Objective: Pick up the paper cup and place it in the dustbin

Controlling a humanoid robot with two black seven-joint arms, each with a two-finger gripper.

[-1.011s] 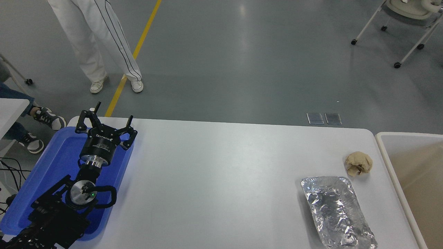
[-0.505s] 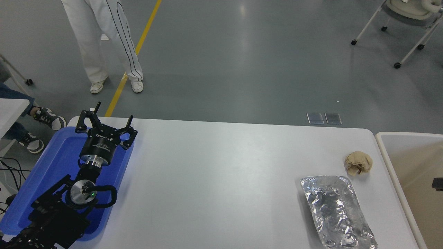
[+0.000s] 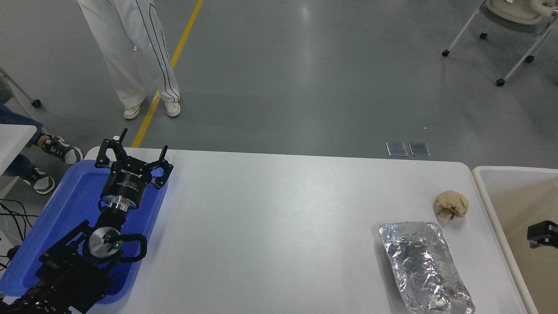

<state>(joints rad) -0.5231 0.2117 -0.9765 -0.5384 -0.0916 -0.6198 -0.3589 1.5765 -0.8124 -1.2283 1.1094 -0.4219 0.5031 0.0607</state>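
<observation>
A crinkled foil tray [image 3: 425,266] lies nearest on the white worktop [image 3: 279,226], a crumpled tan paper ball [image 3: 451,205] just beyond it. Over the dustbin [image 3: 484,192] at right, the right end effector [image 3: 542,233] has edged further into frame than half a second ago; whether it is open or closed cannot be told. No paper cup is visible. The left end effector [image 3: 133,150] stays parked, fingers spread and empty, above the blue tray [image 3: 56,218]. Beyond, a person's white-trousered legs [image 3: 135,56] have shifted.

Paper ball [image 3: 452,205] just behind foil tray [image 3: 425,266] — dustbin [image 3: 488,205] at their right (blue tray [image 3: 52,226] far left).
</observation>
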